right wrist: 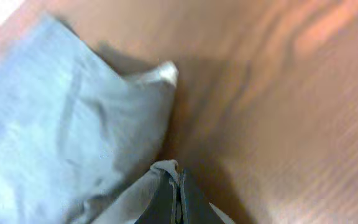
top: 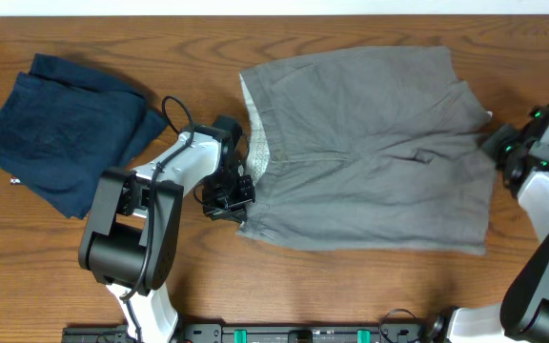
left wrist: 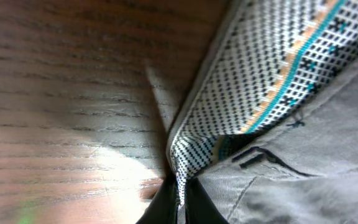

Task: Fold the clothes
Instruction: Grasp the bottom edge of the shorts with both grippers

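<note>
Left jaws: nearly closed, pinching the waistband edge of the grey shorts [top: 370, 143]. The patterned lining [left wrist: 272, 68] runs right down into the pinch. Right jaws: also narrow, nipping a bit of the hem on the opposite side, with a leg corner [right wrist: 166, 71] poking out just ahead of them. The shorts lie flat on the tabletop [top: 351, 286], spread between my two jaws and touching both.

Risks:
- Both grips are thin and right at the fabric edge, so a quick lift could pull the cloth out.
- The left pinch may hold only one layer. If so, the waistband opens and the fold goes sloppy.
- Each side is held at a single point, so the far edge will likely sag or drag and bunch.
- Uneven travel between the sides would skew the crease.

Counts:
- 1 grey shorts
- 1 navy garment [top: 60, 124], folded, well outside my left jaws and apart from the shorts
- 2 sets of jaws
</note>
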Available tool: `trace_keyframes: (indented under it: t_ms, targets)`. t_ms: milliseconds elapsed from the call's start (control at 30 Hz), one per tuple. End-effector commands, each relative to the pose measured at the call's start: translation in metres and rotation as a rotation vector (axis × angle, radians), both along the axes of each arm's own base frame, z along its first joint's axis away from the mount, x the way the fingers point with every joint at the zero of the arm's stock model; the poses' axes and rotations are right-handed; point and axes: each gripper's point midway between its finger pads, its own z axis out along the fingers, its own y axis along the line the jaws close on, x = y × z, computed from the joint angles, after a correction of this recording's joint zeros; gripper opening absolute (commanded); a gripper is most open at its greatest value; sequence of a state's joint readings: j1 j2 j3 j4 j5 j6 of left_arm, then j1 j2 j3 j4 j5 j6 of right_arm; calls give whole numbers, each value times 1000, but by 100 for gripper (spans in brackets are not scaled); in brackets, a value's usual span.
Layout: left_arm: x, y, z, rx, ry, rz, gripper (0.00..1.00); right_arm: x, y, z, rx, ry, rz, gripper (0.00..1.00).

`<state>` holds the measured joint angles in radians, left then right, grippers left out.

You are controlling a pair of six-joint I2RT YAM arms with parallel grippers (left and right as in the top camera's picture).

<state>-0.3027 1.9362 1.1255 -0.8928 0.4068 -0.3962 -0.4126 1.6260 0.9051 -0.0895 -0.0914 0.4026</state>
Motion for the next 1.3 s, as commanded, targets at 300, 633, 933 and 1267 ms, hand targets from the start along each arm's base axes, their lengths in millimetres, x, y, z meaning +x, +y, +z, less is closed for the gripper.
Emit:
trace_keyframes:
  t_ms: [300,633,933,1267]
  targets:
    - [10,34,-17,168,-42,12,6,-38,17,-4,115,155,44,99]
    - [38,36,62,100,-305,64,76,-109,92,1,276,380,263,99]
    - [-1,31,64,98,-145,370,77,-183,117,-52,428,652,61,99]
    - [-11,21,25,-9,-284,548,72,-217,116,-90,460,717,-187,99]
